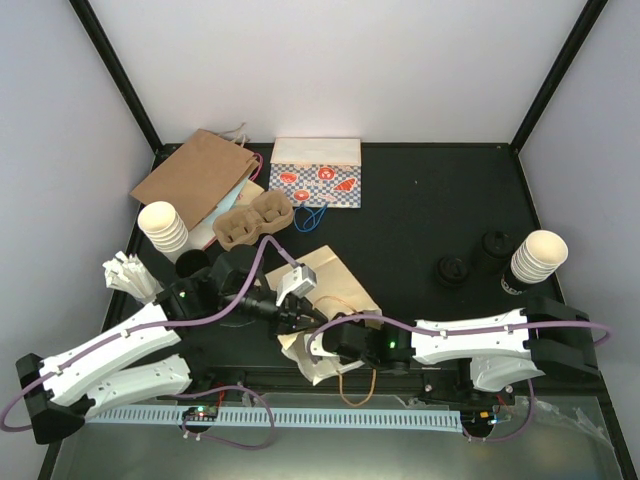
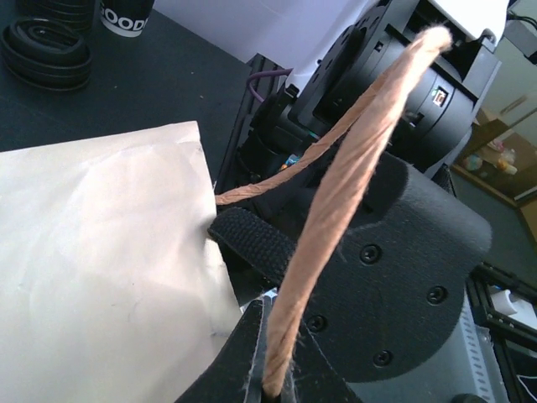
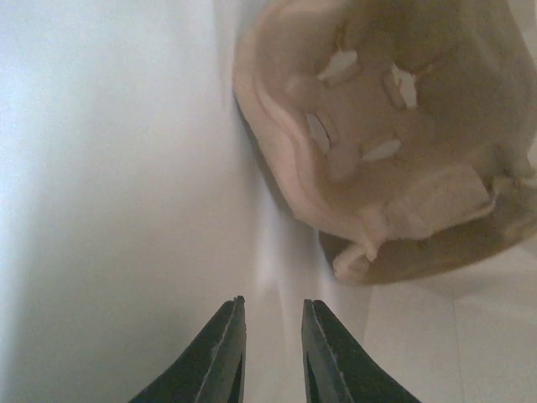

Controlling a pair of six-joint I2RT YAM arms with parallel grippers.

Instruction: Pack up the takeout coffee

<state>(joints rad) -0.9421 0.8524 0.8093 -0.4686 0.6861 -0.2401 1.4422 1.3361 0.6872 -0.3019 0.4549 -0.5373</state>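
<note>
1. Step in hand, as I judge it: readying the bag point(image 1: 338, 278) for loading. The left tool point(image 1: 292, 312) is clamped on its handle point(image 2: 336, 218), near the tabletop's centre.
2. The right tool point(image 3: 270, 336) is inside the bag, fingers slightly apart, with nothing between them. A carrier point(image 3: 377, 159) lies ahead at 1 o'clock.
3. The coffee is hard to pick out. It is likeliest the black-topped round thing point(image 1: 192, 263) at 9 o'clock, just beside the cup stack point(image 1: 163, 225). If so, it stands upright, lid up, long axis vertical.
4. Next: the left tool lets go of the handle, while the right tool stays at the bag.
</note>
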